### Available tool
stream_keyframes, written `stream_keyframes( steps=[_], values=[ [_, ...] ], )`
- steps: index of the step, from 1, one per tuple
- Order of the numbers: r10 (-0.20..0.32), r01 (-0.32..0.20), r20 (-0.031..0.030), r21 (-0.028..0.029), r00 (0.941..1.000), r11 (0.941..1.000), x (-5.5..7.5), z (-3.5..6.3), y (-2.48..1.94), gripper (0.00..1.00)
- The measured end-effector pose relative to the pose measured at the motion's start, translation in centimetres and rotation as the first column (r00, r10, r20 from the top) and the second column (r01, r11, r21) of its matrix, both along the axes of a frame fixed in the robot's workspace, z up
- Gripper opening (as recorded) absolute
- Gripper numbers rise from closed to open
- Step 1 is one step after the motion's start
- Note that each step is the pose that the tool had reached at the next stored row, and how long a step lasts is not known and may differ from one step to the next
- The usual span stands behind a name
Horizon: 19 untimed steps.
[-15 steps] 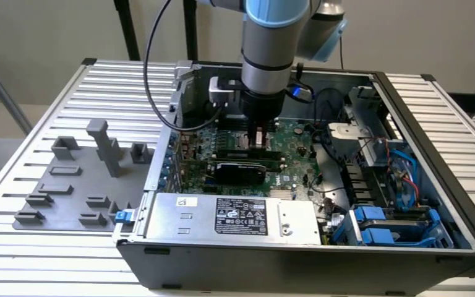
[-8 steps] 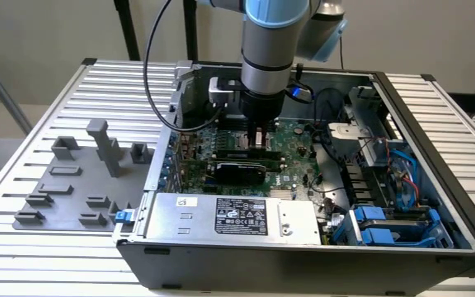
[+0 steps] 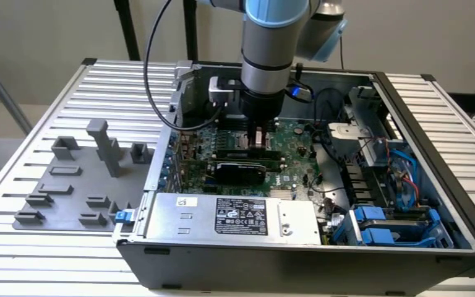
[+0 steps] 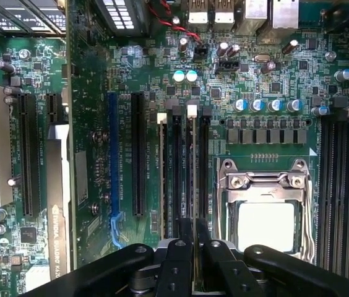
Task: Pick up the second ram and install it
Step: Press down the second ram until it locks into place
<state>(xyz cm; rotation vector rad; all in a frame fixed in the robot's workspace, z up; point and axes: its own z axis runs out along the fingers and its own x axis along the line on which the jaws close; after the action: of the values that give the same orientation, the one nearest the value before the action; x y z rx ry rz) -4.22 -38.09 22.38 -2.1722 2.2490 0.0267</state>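
Second ram (image 4: 191, 179), thin edge-on stick, gripper (image 4: 193, 230) pinching it

Green motherboard (image 4: 267, 68) with silver-framed CPU socket (image 4: 265, 210), black and blue expansion slots (image 4: 125, 161), black gripper (image 4: 193, 238), grey ribbed table (image 3: 47, 111).

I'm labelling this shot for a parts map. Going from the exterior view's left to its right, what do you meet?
Grey fixture tray with upright holders → open computer case, its near left wall → green motherboard under the arm's tool → blue drive bays → slatted table.
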Motion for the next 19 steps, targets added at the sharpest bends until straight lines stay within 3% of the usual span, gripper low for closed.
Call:
stream_keyframes(
  steps=[11,12,15,19],
  values=[
    [0.0,0.0,-0.0001,-0.0001,1.0,1.0,0.0,-0.31,0.01,0.0],
    [0.0,0.0,0.0,-0.0001,1.0,1.0,0.0,-0.31,0.01,1.0],
    [0.0,0.0,0.0001,0.0,1.0,1.0,0.0,0.09,0.01,1.0],
    [0.0,0.0,0.0,-0.0001,1.0,1.0,0.0,1.59,0.01,1.0]
  ],
)
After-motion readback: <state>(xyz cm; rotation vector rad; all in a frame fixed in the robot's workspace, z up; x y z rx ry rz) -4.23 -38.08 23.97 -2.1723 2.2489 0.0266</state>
